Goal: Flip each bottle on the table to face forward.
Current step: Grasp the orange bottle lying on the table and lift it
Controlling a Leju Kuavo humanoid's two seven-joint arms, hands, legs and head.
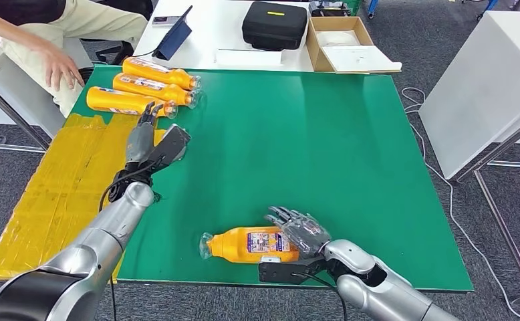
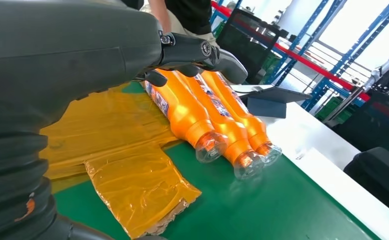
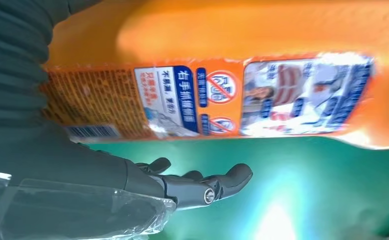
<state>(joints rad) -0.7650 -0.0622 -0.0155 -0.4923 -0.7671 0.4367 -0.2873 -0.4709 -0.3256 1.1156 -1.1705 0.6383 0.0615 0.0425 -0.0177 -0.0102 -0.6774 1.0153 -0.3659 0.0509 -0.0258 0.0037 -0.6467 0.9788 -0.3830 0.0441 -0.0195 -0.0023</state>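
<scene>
Three orange bottles [image 1: 120, 100], [image 1: 150, 85], [image 1: 157, 69] lie side by side at the back left of the green table [image 1: 311, 134], caps pointing right. In the left wrist view the nearest of the bottles [image 2: 182, 112] lies close under the fingers. My left hand [image 1: 147, 137] hovers just in front of them, fingers apart, holding nothing. A fourth orange bottle [image 1: 254, 244] lies near the front edge, cap to the left, its printed back label [image 3: 222, 95] showing. My right hand [image 1: 299, 231] sits at its base end with fingers spread; whether it touches is unclear.
A yellow taped sheet [image 1: 63, 167] covers the table's left side. A person sits at the back left, one hand [image 1: 60, 67] near the corner. Behind is a white table with a tablet [image 1: 174, 37], black case [image 1: 274, 23] and cardboard box [image 1: 341, 43].
</scene>
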